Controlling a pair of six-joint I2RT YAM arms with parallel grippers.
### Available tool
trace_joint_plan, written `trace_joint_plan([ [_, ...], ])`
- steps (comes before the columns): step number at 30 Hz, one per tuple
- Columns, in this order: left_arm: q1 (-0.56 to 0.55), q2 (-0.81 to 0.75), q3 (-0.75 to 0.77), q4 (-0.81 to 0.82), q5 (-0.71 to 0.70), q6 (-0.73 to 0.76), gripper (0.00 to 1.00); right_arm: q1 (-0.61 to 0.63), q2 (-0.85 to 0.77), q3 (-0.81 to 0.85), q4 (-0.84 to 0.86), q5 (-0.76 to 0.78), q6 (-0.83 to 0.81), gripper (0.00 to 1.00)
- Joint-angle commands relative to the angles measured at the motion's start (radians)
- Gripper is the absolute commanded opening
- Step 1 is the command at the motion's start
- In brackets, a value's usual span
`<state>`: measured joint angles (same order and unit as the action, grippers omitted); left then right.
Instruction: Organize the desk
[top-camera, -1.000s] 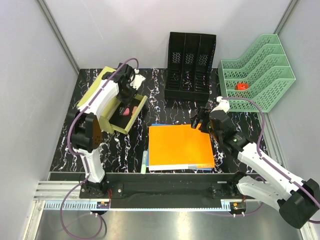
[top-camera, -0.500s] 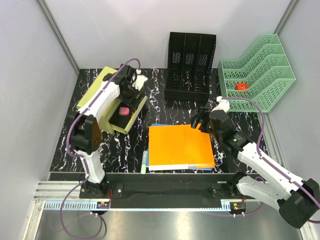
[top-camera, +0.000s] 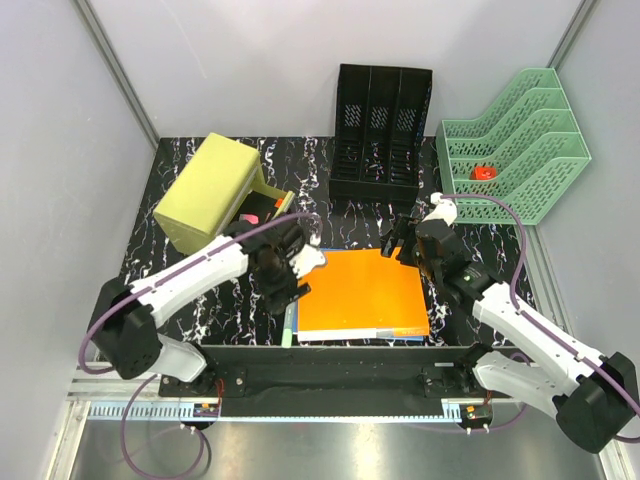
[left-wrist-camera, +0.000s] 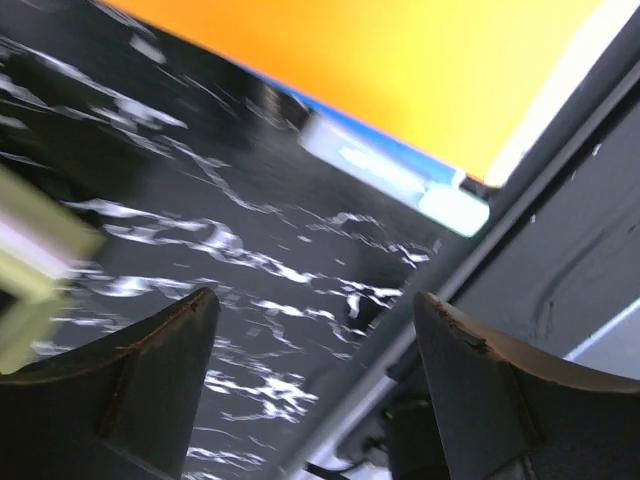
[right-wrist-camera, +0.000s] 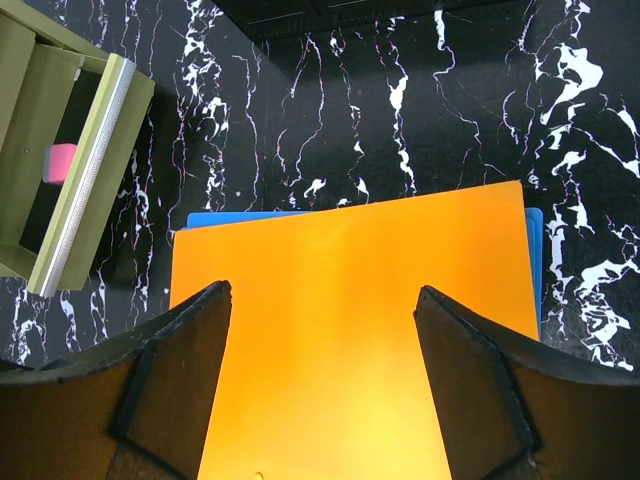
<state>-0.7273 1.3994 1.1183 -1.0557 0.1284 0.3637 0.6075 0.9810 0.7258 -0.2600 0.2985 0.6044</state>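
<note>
The desk (top-camera: 240, 300) is a black top with white veins. An orange folder (top-camera: 365, 290) lies on a blue one near its front edge. A pale green marker (top-camera: 288, 324) lies along the folders' left side. My left gripper (top-camera: 283, 292) hovers over that side, open and empty; its wrist view is blurred, with the left gripper (left-wrist-camera: 315, 300) over bare desk (left-wrist-camera: 250, 210), the orange folder (left-wrist-camera: 400, 60) and the marker (left-wrist-camera: 455, 208). My right gripper (top-camera: 396, 242) stands open and empty above the folder's far edge. In its wrist view the right gripper (right-wrist-camera: 322, 292) frames the orange folder (right-wrist-camera: 350, 330).
An olive drawer box (top-camera: 205, 188) stands at the back left, its drawer (top-camera: 268, 208) open with a pink block (top-camera: 250, 216) inside. A black mesh file holder (top-camera: 380, 135) stands at the back centre. At the back right, a green tiered tray (top-camera: 520, 150) holds a small red thing (top-camera: 484, 172).
My left gripper opened at the drawer, left the pink block there and swung toward the front, to the folders' left edge. The right arm has stayed put.
</note>
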Motion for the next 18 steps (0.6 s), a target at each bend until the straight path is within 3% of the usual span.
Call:
trace_joint_plan([
  [1,-0.027,0.067,-0.058,0.017,0.005,-0.058,0.83,-0.006,-0.016,0.02,0.015,0.027,0.021,0.82],
  [13,-0.073,0.26,-0.017,0.065,0.051,-0.154,0.85,-0.006,-0.064,0.026,-0.027,0.042,0.008,0.82],
  [18,-0.092,0.297,-0.006,0.08,0.073,-0.172,0.98,-0.006,-0.067,0.017,-0.03,0.051,0.011,0.82],
])
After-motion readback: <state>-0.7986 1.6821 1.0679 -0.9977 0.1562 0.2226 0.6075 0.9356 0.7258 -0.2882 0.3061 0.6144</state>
